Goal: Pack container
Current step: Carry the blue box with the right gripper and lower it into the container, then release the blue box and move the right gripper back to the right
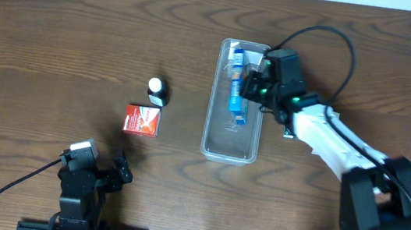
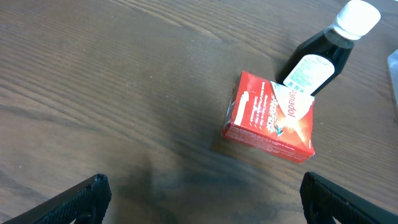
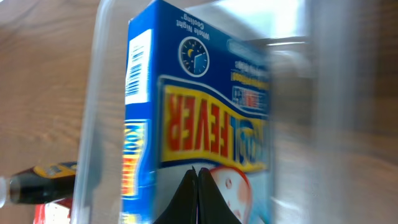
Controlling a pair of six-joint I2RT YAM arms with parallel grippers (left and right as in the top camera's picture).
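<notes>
The container (image 1: 210,123) is a long clear plastic bin at the table's middle right. A blue fever-patch box (image 1: 236,99) lies inside it, toward the far end. My right gripper (image 1: 253,85) reaches over the bin's right rim. In the right wrist view its fingers (image 3: 198,186) are shut together with nothing between them, right up against the blue box (image 3: 199,106), with the clear bin wall (image 3: 93,124) to the left. My left gripper (image 1: 118,173) is open and empty near the front edge. In the left wrist view its fingers (image 2: 202,190) are spread wide above bare wood.
A red Panadol box (image 1: 143,121) lies left of the bin, also in the left wrist view (image 2: 272,116). A dark bottle with a white cap (image 1: 158,91) lies just beyond it, also in the left wrist view (image 2: 323,56). The right arm's cable loops over the far right.
</notes>
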